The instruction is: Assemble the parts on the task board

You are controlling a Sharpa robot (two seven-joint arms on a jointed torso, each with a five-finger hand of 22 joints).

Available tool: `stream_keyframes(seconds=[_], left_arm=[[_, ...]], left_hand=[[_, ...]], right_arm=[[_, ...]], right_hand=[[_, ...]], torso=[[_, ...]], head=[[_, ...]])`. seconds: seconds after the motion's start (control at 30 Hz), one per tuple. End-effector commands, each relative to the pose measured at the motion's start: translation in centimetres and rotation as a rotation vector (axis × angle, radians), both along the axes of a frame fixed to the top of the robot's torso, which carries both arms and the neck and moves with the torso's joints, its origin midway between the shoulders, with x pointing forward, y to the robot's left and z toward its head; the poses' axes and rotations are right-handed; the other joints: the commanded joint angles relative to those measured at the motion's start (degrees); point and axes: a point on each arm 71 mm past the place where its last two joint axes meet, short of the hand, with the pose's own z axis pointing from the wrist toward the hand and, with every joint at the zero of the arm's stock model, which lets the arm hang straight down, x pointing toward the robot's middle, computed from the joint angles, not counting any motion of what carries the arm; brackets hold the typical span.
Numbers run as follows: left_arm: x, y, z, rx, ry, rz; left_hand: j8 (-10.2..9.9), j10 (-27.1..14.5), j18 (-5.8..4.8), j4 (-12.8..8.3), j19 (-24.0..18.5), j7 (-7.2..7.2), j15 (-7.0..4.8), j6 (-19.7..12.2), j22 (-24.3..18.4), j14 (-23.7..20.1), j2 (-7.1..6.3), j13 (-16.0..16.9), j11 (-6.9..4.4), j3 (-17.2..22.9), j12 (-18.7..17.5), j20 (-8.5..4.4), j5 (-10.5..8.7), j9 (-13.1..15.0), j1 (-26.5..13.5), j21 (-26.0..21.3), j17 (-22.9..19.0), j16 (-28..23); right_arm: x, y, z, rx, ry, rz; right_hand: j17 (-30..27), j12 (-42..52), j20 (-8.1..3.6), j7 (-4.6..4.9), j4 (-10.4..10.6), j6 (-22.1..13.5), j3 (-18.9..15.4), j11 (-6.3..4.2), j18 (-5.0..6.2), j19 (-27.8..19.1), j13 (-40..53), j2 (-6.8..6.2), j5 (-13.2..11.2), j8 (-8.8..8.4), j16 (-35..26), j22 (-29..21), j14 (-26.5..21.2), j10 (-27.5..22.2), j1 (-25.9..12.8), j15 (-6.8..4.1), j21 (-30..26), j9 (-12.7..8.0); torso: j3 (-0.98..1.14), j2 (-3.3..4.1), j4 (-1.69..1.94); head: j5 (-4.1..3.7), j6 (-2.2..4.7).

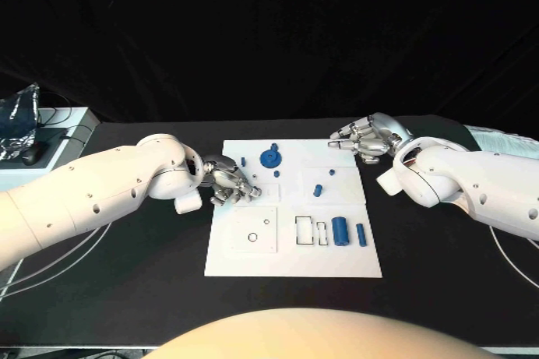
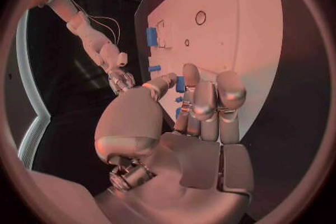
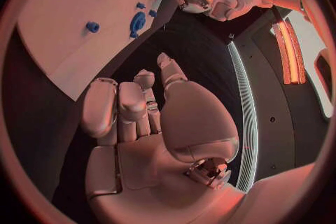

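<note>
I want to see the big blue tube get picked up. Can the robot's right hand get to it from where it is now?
Probably yes. The right hand hangs empty off the far right corner of the task board, and the big blue tube lies flat near the right edge with nothing over it. The left hand is on the other side.

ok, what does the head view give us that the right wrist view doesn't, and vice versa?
Head, not right wrist: the back of the right hand, just off the far right corner of the task board, plus the board's whole outline, near edge included.
Right wrist, not head: that hand's palm side, fingers apart, nothing in it, over the black table.
Both: the board, the blue gear-like part, and the left hand, fingers curled at the board's left side. Whether it holds a part is unclear.
</note>
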Motion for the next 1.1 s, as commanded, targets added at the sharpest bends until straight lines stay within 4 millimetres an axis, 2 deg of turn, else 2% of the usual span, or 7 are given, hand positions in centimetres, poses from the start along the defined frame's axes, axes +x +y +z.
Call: stream_keyframes(seconds=[0.03, 0.17, 0.37, 0.6, 0.9, 1.0, 1.1], left_arm=[[0.3, -0.2, 0.0, 0.035, 0.036, -0.005], [1.0, -0.5, 0.0, 0.077, 0.056, -0.010], [1.6, -0.8, 0.1, 0.154, 0.083, -0.040], [2.3, -1.4, 0.9, 0.225, 0.112, -0.098], [3.1, -2.4, 2.6, 0.273, 0.117, -0.159], [3.3, -2.7, 2.9, 0.285, 0.120, -0.175], [3.4, -3.0, 3.2, 0.296, 0.128, -0.192]], left_hand=[[0.3, -0.5, -0.86, -7.3, -0.3, -0.21, 0.12, 0.1, 5.4, -0.3, -0.09, 0.2, -0.10, 9.9, 0.5, -0.18, 0.00, 0.3, -2.6, -0.4, 0.1, -0.1], [0.5, -0.3, -0.95, -7.0, -0.3, -0.41, 0.13, 0.4, 5.4, -0.2, 0.35, 0.1, -0.16, 10.6, 0.7, -0.19, -0.15, 0.7, -4.2, -0.3, 0.3, 0.0], [0.2, 0.1, -1.13, -8.8, -0.1, -0.51, 0.07, 0.9, 5.6, 0.0, 1.00, -0.1, -0.28, 12.3, 0.7, -0.25, 0.05, 2.4, -6.3, 0.0, 0.6, 0.3], [-1.6, 0.2, -1.21, -11.0, -0.1, -0.61, 0.06, 1.6, 5.7, 0.1, 2.24, -0.2, -0.34, 13.8, 0.6, -0.29, 0.13, 5.4, -9.0, 0.2, 0.9, 0.4], [-4.0, 0.5, -1.31, -12.1, 0.0, -0.71, 0.08, 2.8, 5.8, 0.3, 2.52, -0.2, -0.44, 14.6, 0.6, -0.26, 0.46, 8.8, -10.1, 0.6, 1.4, 0.8], [-3.2, -0.2, -1.20, -10.6, -0.2, -0.53, 0.07, 1.7, 5.6, 0.1, 3.49, -0.1, -0.31, 15.4, 0.6, -0.35, -0.15, 11.1, -11.7, 0.3, 1.4, 0.7], [-1.8, -0.5, -1.16, -11.0, -0.3, -0.50, 0.03, 0.8, 5.6, 0.1, 3.68, -0.1, -0.42, 17.6, 1.2, -0.34, -0.22, 13.6, -14.0, 0.2, 1.4, 0.7]], right_arm=[[-0.1, 0.2, 0.0, -0.006, -0.008, 0.022], [-0.1, 0.3, 0.0, -0.006, -0.008, 0.023], [-0.1, 0.3, 0.0, -0.006, -0.008, 0.022], [-0.1, 0.3, 0.0, -0.007, -0.008, 0.023], [0.0, 0.4, 0.0, -0.007, -0.008, 0.025], [0.0, 0.4, 0.0, -0.007, -0.007, 0.025], [0.0, 0.4, 0.0, -0.007, -0.007, 0.025]], right_hand=[[0.1, -0.3, -0.26, 0.30, -0.3, 0.1, -0.1, -0.45, 0.10, 4.4, 0.0, 0.16, 0.2, -0.33, -0.3, 8.9, 0.1, -0.1, 0.5, -0.29, 0.0, -0.1], [0.1, -0.3, -0.25, 0.31, -0.4, 0.1, 0.0, -0.44, 0.10, 4.4, 0.0, 0.16, 0.2, -0.35, -0.3, 8.9, 0.1, -0.2, 0.6, -0.29, 0.0, -0.1], [0.1, -0.3, -0.26, 0.30, -0.5, 0.2, 0.0, -0.46, 0.09, 4.4, 0.0, 0.13, 0.2, -0.34, -0.3, 8.9, 0.1, -0.1, 0.7, -0.29, 0.0, -0.1], [0.1, -0.3, -0.27, 0.30, -0.8, 0.2, 0.1, -0.48, 0.07, 4.4, 0.0, 0.15, 0.8, -0.35, -0.3, 8.9, 0.1, -0.1, 0.8, -0.31, 0.1, -0.1], [0.1, -0.3, -0.28, 0.29, -0.9, 0.3, 0.2, -0.48, 0.06, 4.4, 0.0, 0.19, 1.3, -0.36, -0.3, 8.9, 0.1, -0.1, 0.8, -0.31, 0.1, -0.2], [0.1, -0.3, -0.28, 0.30, -1.0, 0.3, 0.2, -0.49, 0.06, 4.4, 0.0, 0.20, 1.5, -0.36, -0.3, 8.9, 0.1, -0.1, 0.8, -0.32, 0.1, -0.2], [0.1, -0.3, -0.29, 0.29, -1.1, 0.3, 0.2, -0.50, 0.06, 4.4, 0.0, 0.22, 1.6, -0.38, -0.3, 8.9, 0.1, -0.1, 0.8, -0.32, 0.1, -0.2]], torso=[[0.00, 0.03, -0.05], [0.01, 0.06, -0.04], [0.01, 0.04, 0.00], [0.01, -0.02, 0.00], [0.01, 0.02, -0.01], [0.01, 0.03, -0.01], [0.02, 0.01, -0.02]], head=[[0.02, 0.01], [-0.04, 0.00], [-0.14, -0.10], [-0.06, -0.18], [0.14, -0.26], [0.12, -0.26], [0.16, -0.31]])
